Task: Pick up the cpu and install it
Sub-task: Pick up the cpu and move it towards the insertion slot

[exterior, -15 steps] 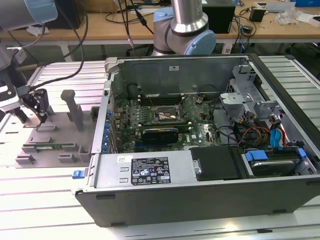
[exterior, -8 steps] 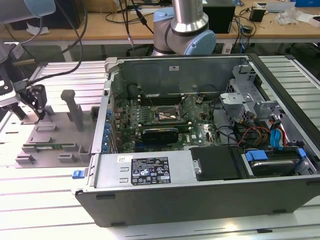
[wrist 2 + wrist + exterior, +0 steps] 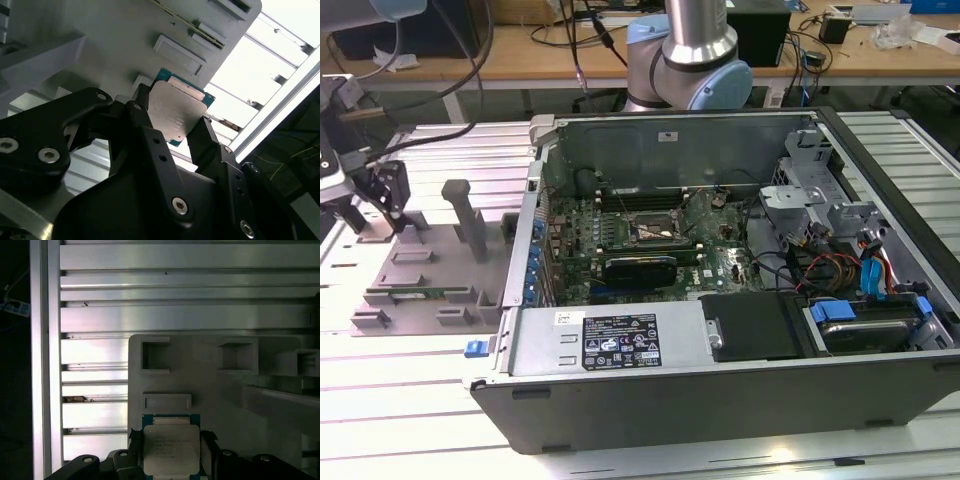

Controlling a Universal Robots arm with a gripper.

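The cpu (image 3: pixel 175 112) is a small square chip with a silver top and a green rim, and it also appears in the first wrist view (image 3: pixel 170 449). It is above the grey holder tray (image 3: pixel 210 385), between my gripper's (image 3: pixel 172 117) two black fingers (image 3: pixel 145 125). The fingers touch its two opposite edges, so the gripper is shut on it. The chip is lifted off the tray. In the exterior view the gripper (image 3: pixel 392 208) is low over the tray (image 3: pixel 420 265) at the exterior view's left, far from the open computer case (image 3: pixel 720 250).
Inside the case, the motherboard's dark square socket (image 3: pixel 655 232) lies open near the middle. A long green memory stick (image 3: pixel 420 293) lies in the tray, and grey posts (image 3: pixel 465 215) stand beside the gripper. Ribbed aluminium table slats (image 3: pixel 175 290) surround the tray.
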